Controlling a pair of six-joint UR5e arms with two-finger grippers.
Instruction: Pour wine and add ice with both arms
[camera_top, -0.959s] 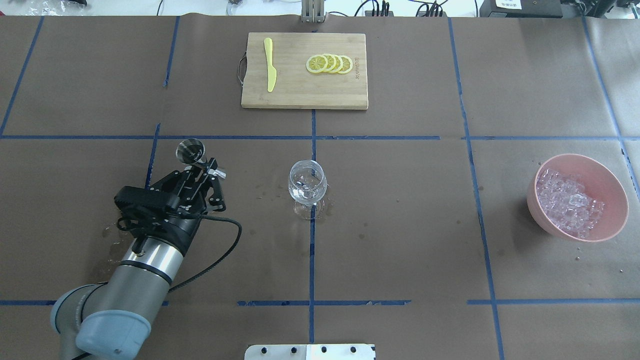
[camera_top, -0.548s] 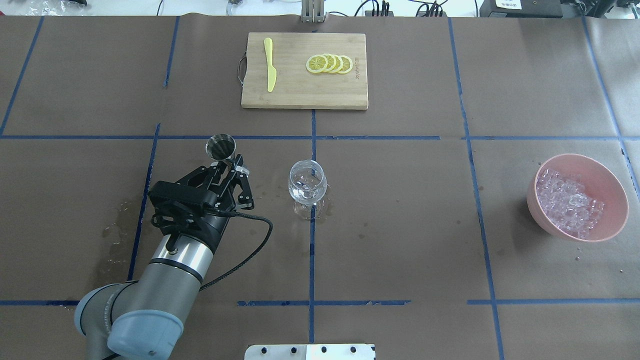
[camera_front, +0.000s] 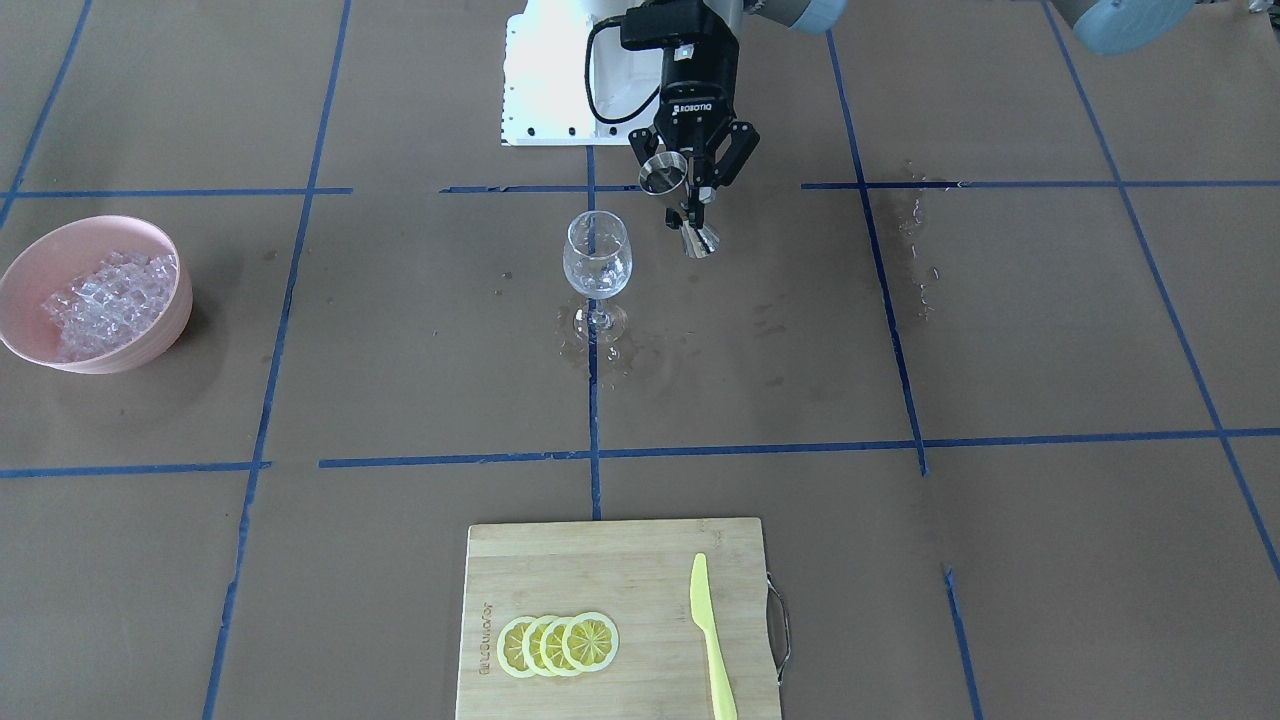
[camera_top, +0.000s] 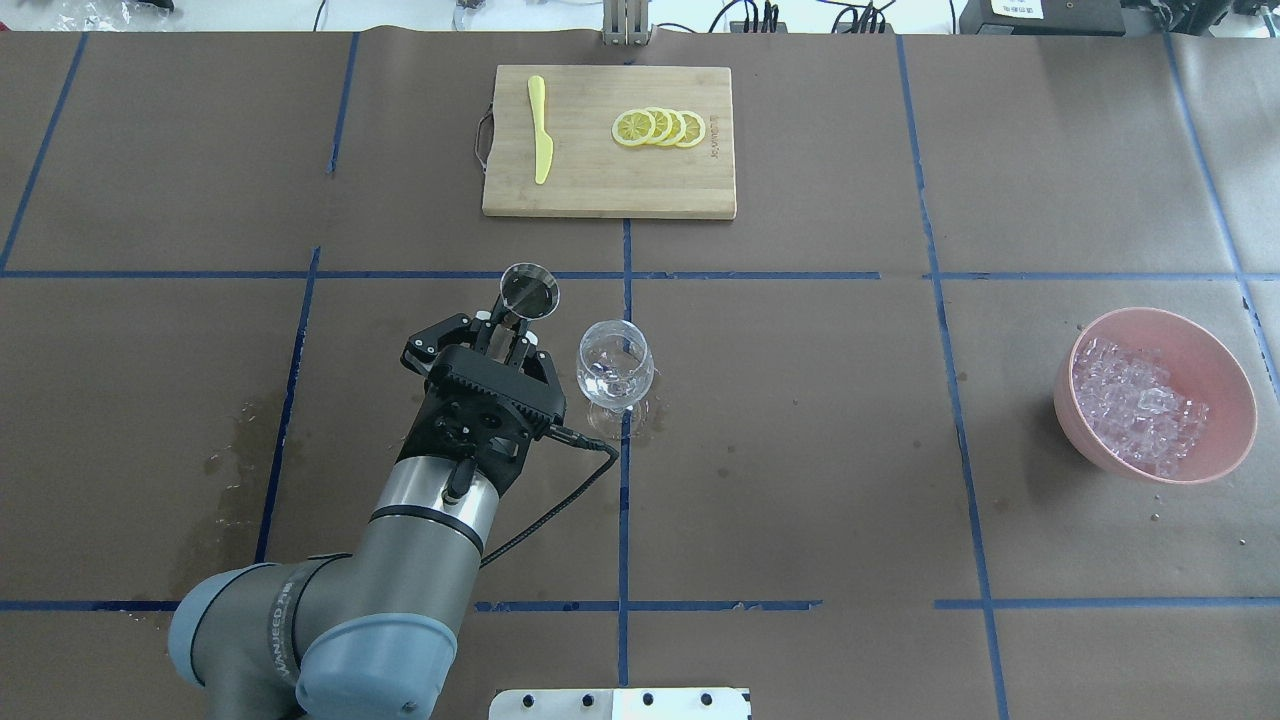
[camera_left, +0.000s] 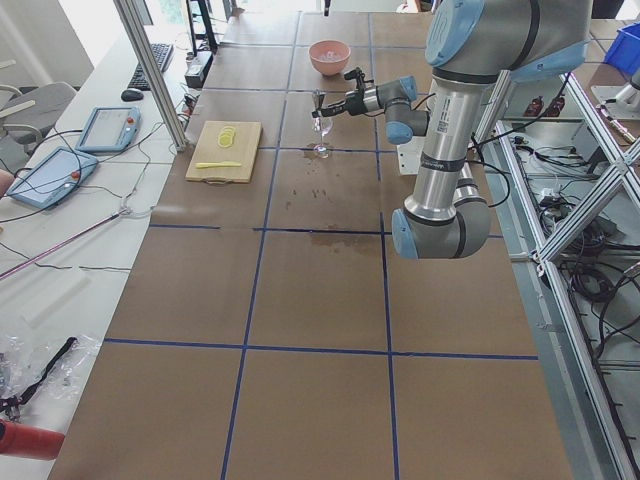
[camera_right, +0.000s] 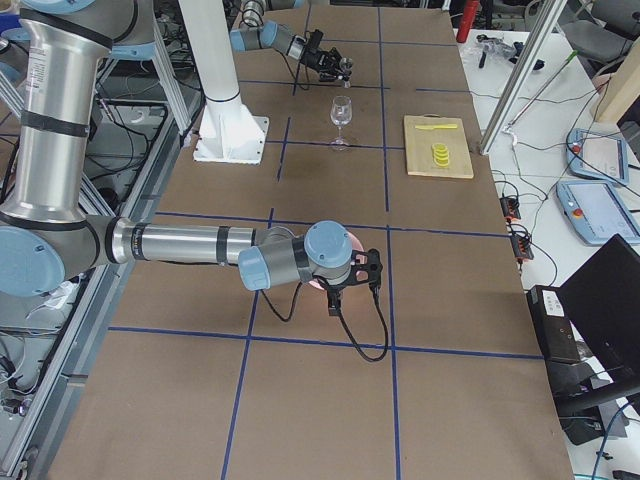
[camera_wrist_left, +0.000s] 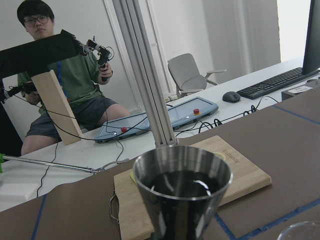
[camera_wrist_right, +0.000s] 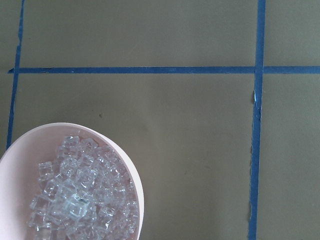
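My left gripper (camera_top: 508, 325) is shut on the waist of a steel jigger (camera_top: 530, 290) and holds it upright above the table, just left of the clear wine glass (camera_top: 614, 372). In the left wrist view the jigger (camera_wrist_left: 182, 200) holds clear wine (camera_wrist_left: 179, 184). In the front view the gripper (camera_front: 688, 203) hangs beside the glass (camera_front: 597, 262). A pink bowl (camera_top: 1235, 400) of ice (camera_top: 1135, 400) stands at the right. The right gripper (camera_right: 355, 275) hovers over that bowl; I cannot tell if it is open. The right wrist view shows the ice (camera_wrist_right: 80, 195) below.
A bamboo cutting board (camera_top: 600, 185) at the back centre carries lemon slices (camera_top: 660, 127) and a yellow knife (camera_top: 540, 130). Wet stains mark the paper at the left (camera_top: 225, 470) and around the glass foot. An operator (camera_wrist_left: 65, 90) sits beyond the table.
My left arm has carried the jigger to the right, from well left of the wine glass to right beside it. The glass and bowl have not moved.
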